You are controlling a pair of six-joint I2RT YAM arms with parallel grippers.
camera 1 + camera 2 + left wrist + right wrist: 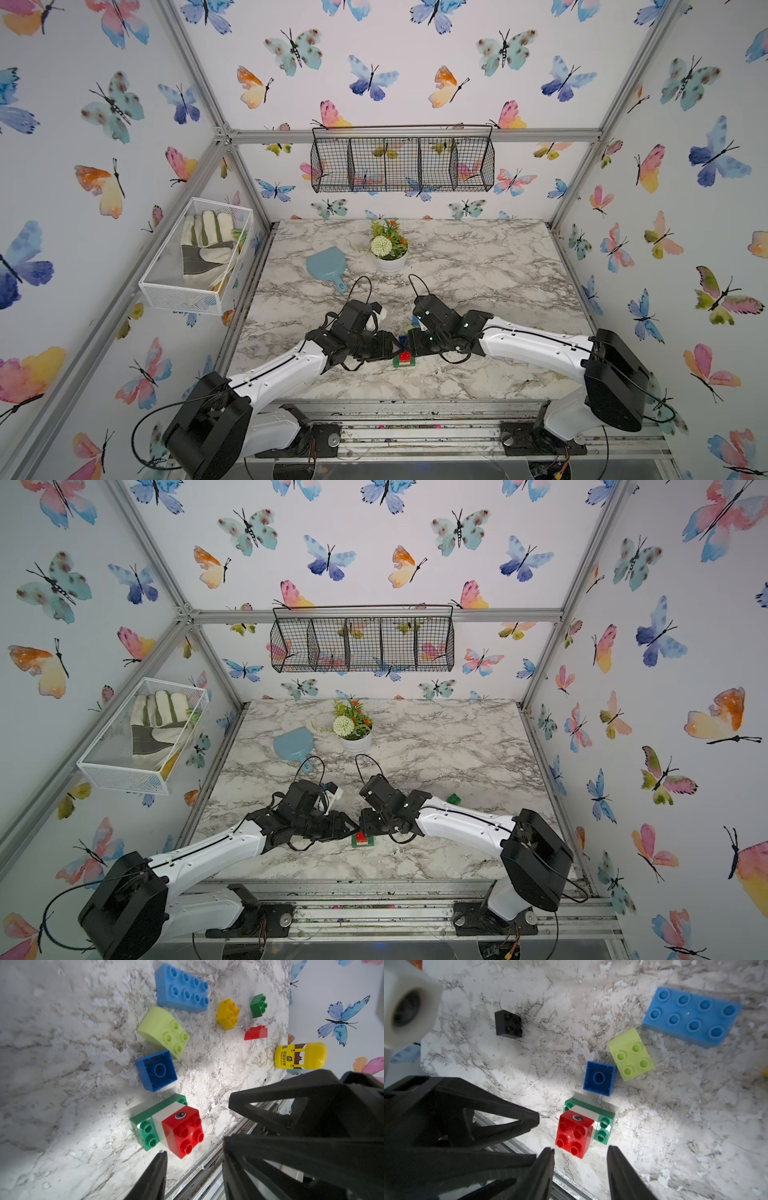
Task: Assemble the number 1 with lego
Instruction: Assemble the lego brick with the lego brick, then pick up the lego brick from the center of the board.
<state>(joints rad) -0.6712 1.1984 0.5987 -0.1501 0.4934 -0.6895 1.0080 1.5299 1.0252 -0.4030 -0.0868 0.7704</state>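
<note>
A lego stack stands near the table's front edge: a red square brick (182, 1132) with a printed eye sits on a white brick (166, 1113), which sits on a long green brick (145, 1126). The stack shows in both top views (404, 359) (362, 839). My left gripper (193, 1153) and right gripper (580, 1151) hover just short of the stack from opposite sides, both open and empty. Loose bricks lie beyond: an upturned blue square (600, 1078), lime (631, 1054), long light-blue (691, 1016), black (508, 1024), yellow (228, 1014), small green (258, 1005) and small red (256, 1032).
A yellow capsule jar (300, 1056) lies by the right wall. A blue scoop (326, 266) and a flower pot (390, 249) stand at the back. A white basket with gloves (195, 257) and a black wire basket (402, 164) hang on the walls. The metal front rail (508, 1147) runs close by the stack.
</note>
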